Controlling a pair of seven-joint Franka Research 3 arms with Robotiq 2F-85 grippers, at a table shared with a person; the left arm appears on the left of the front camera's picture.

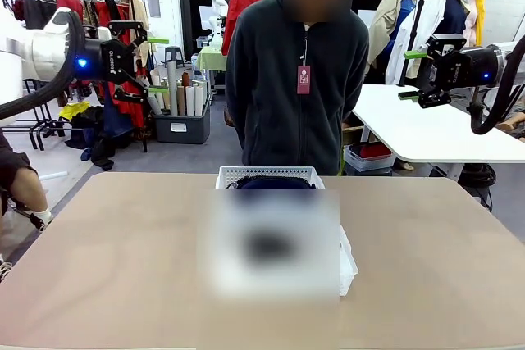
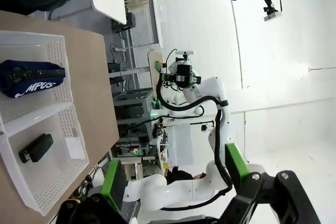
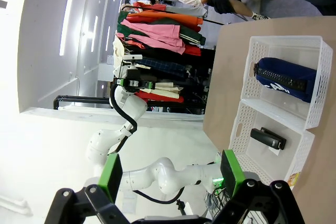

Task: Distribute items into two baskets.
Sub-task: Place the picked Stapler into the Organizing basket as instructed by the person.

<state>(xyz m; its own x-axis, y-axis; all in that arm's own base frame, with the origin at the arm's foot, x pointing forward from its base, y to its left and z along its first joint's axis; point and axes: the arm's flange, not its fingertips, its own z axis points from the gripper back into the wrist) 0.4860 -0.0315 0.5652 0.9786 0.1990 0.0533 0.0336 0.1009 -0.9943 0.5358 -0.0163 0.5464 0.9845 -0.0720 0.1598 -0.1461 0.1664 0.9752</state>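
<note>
Front: both claws raised well clear of the tabletop (image 1: 98, 252), left claw (image 1: 153, 65) and right claw (image 1: 413, 75) spread apart, holding nothing; far basket (image 1: 267, 175) before the person; best kept high, since sorting looks finished.

Left wrist: navy pouch (image 2: 31, 78) with white lettering lying in one basket; black stapler (image 2: 35, 148) in the adjoining near basket (image 2: 68, 174).

Right wrist: same split, one item per basket; nothing left loose.
</note>
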